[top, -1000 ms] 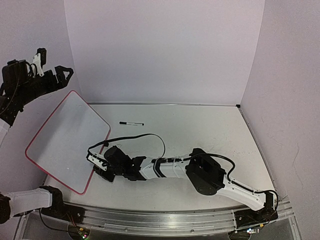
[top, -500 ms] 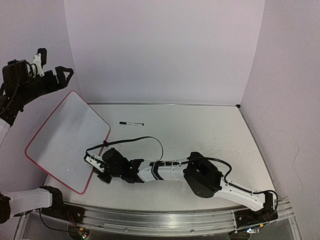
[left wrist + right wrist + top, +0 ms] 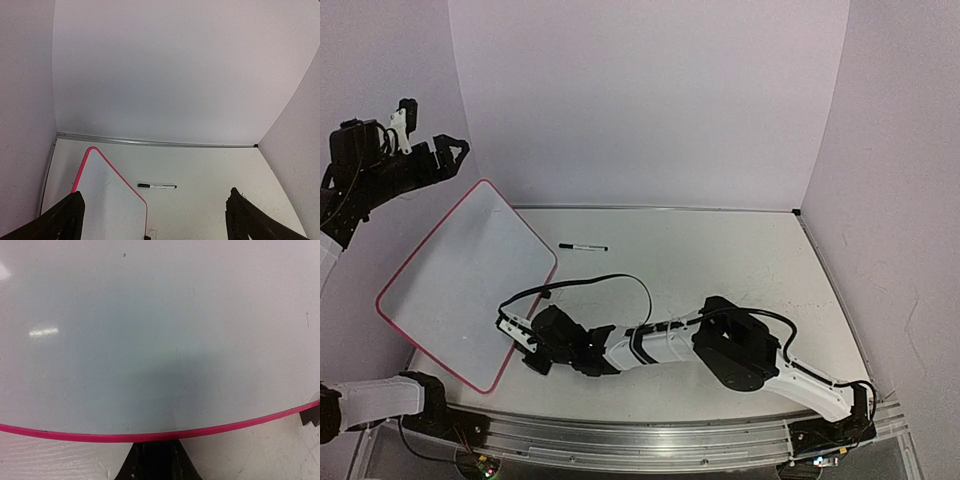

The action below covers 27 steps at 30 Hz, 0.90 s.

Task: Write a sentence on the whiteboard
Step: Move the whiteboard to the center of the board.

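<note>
**Top external view: whiteboard on the left, one pincer at its edge**

We see the whiteboard [image 3: 460, 280] taking up the left side of the counter [image 3: 740, 250], turned so that one corner of its red rim points toward the back wall. Whether it lies flat or is tipped up we cannot tell.

The right pincer [image 3: 520, 340] is low at the whiteboard's near right edge, overlapping the rim. The right arm stretches toward it across the front of the counter. In the right wrist view the whiteboard [image 3: 160, 330] fills nearly everything, with the rim curving along the bottom. A dark shape [image 3: 152, 462] sits just under the rim. This pincer is clenched on the whiteboard.

The left pincer [image 3: 428, 135] hangs high above the whiteboard's far corner, well apart from it. The left wrist view shows its fingers [image 3: 70, 215] spread wide, released, with nothing between them.

A marker [image 3: 583, 246] lies on the counter beyond the whiteboard's far right side, apart from the rim. The left wrist view shows the marker [image 3: 157, 186] beside the whiteboard [image 3: 107, 205] too.
</note>
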Motion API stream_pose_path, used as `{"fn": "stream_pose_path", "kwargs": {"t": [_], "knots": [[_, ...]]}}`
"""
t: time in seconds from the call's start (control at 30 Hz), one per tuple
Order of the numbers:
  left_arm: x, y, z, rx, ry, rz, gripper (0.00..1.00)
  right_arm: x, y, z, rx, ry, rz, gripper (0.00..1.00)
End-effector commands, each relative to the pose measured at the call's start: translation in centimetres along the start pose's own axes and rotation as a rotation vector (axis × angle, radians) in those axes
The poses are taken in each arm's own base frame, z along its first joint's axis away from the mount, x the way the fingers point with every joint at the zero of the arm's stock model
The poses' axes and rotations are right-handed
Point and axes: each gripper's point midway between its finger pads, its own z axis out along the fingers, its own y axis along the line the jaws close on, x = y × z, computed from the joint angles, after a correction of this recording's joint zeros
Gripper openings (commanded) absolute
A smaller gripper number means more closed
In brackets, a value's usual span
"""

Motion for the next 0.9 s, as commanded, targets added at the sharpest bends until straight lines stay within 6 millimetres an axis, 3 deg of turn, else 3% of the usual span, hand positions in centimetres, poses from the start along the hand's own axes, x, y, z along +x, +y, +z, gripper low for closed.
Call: {"fn": "stream_pose_path", "kwargs": {"t": [0.0, 0.3, 0.57, 0.63, 0.87], "knots": [[-2.3, -0.3, -1.1, -0.012, -0.057, 0.027, 1.0, -1.2, -3.2, -2.6, 0.131, 0.017, 0.005, 0.0], [-1.8, 0.0, -0.4, -0.021, -0.037, 0.018, 0.99, 1.0, -5.8, -6.9, 0.193, 0.036, 0.046, 0.0], [-0.8, 0.3, 0.5, -0.023, -0.007, 0.007, 0.99, 3.4, -6.3, -11.0, 0.214, 0.073, 0.038, 0.0], [-0.5, 0.4, 0.8, -0.023, 0.003, 0.004, 0.99, 4.8, -6.3, -12.0, 0.22, 0.101, 0.04, 0.0], [0.5, 0.5, 1.7, -0.021, 0.034, -0.01, 0.99, 7.4, -7.7, -16.0, 0.29, 0.153, 0.054, 0.0]]}}
